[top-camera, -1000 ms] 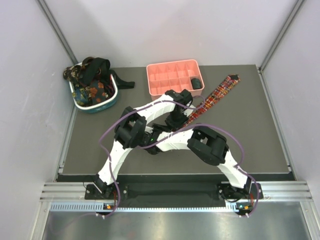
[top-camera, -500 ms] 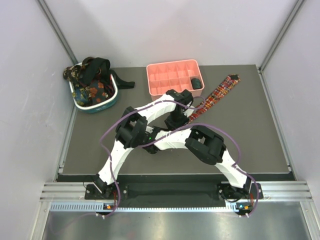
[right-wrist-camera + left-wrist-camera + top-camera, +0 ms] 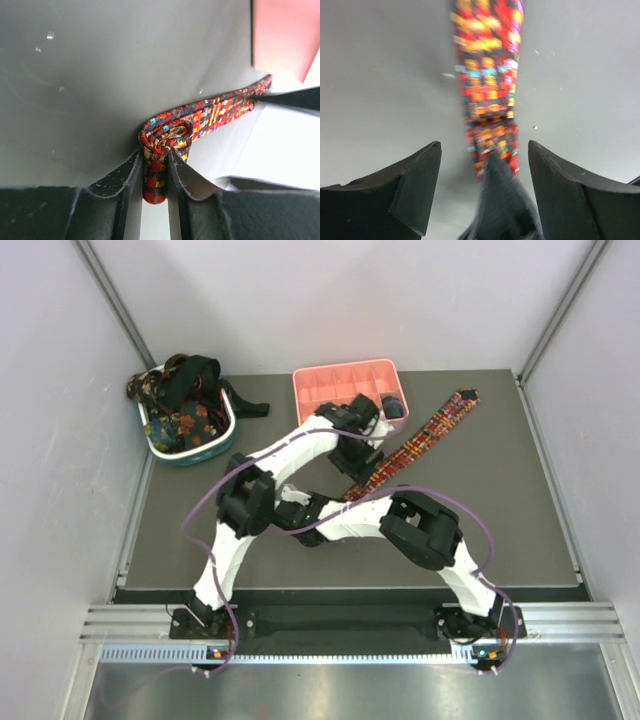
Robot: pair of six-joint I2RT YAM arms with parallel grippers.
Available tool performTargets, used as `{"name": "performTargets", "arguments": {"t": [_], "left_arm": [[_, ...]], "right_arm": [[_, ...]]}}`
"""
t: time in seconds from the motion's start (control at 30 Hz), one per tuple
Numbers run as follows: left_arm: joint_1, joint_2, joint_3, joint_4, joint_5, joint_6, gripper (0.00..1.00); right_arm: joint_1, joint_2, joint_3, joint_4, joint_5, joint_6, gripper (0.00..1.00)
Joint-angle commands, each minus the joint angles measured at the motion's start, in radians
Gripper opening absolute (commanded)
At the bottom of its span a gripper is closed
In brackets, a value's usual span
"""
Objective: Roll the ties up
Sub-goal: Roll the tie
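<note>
At the far left of the dark grey table, a teal-and-white oval basket held a heap of dark floral and black fabric ties. Nearer the middle, the left gripper hovered with its fingers spread apart, straddling the red-yellow plaid necktie beside the pink plastic compartment tray. The right gripper was clamped on that tie's rolled-up end, and the rest of the tie stretched diagonally toward the far right.
</note>
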Motion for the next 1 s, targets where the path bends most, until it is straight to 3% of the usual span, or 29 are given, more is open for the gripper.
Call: {"name": "performTargets", "arguments": {"t": [0.0,0.03,0.1,0.17,0.3,0.4,0.73,0.97], "left_arm": [[0.082,-0.25,-0.094,0.191,0.032,-0.036,0.76],[0.099,-0.29,-0.139,0.232,0.038,-0.054,0.78],[0.157,-0.397,-0.279,0.372,0.058,-0.132,0.92],[0.203,-0.463,-0.421,0.507,0.104,-0.185,0.99],[0.315,-0.659,-0.677,0.769,0.095,-0.347,0.99],[0.338,-0.764,-0.856,0.952,0.032,-0.404,0.99],[0.415,-0.845,-1.001,1.001,-0.089,-0.446,0.99],[0.528,-0.927,-1.176,1.106,-0.049,-0.608,0.99]], "right_arm": [[-0.016,-0.057,-0.04,0.074,-0.128,0.014,0.13],[-0.016,-0.064,-0.045,0.08,-0.133,0.011,0.13],[-0.021,-0.089,-0.063,0.106,-0.147,0.003,0.13],[-0.021,-0.126,-0.095,0.134,-0.163,-0.003,0.13],[-0.044,-0.198,-0.148,0.204,-0.261,0.003,0.12],[-0.057,-0.252,-0.189,0.233,-0.315,0.006,0.12],[-0.137,-0.396,-0.3,0.346,-0.556,0.034,0.12],[-0.198,-0.445,-0.362,0.413,-0.732,0.059,0.11]]}}
